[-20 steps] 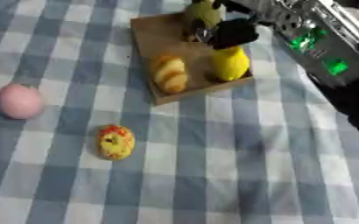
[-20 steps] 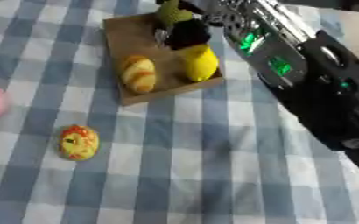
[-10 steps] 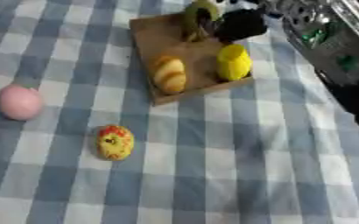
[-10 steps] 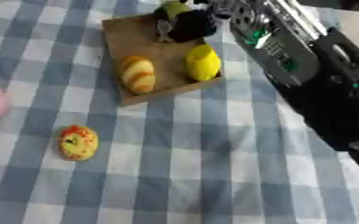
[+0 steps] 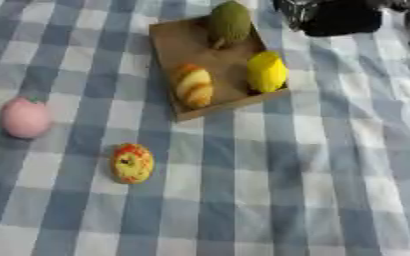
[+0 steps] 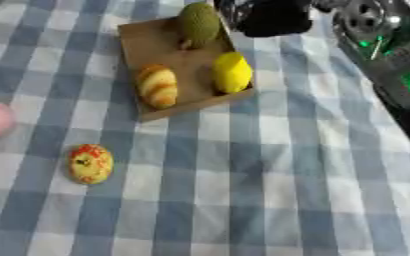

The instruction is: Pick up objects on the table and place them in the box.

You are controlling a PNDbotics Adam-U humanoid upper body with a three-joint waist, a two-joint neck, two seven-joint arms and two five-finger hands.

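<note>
Box: the box (image 5: 175, 45) sits at the far middle of the checked cloth (image 5: 313, 165).
Done: three things lie in it, a green fruit (image 5: 229, 22) at the far end, a yellow one (image 5: 266, 71) on the right, an orange-striped piece (image 5: 194, 86) nearer me.
Left: a pink ball (image 5: 25, 117) far to the left, and a yellow-and-red thing (image 5: 132, 162) nearer me, both well apart from the box.
Right hand: my right hand (image 6: 274, 17) hangs just beyond the box's far right corner; I cannot tell how its fingers stand, and I see nothing in them.
Left hand: not seen.
Progress: I judge about three of five placed.
</note>
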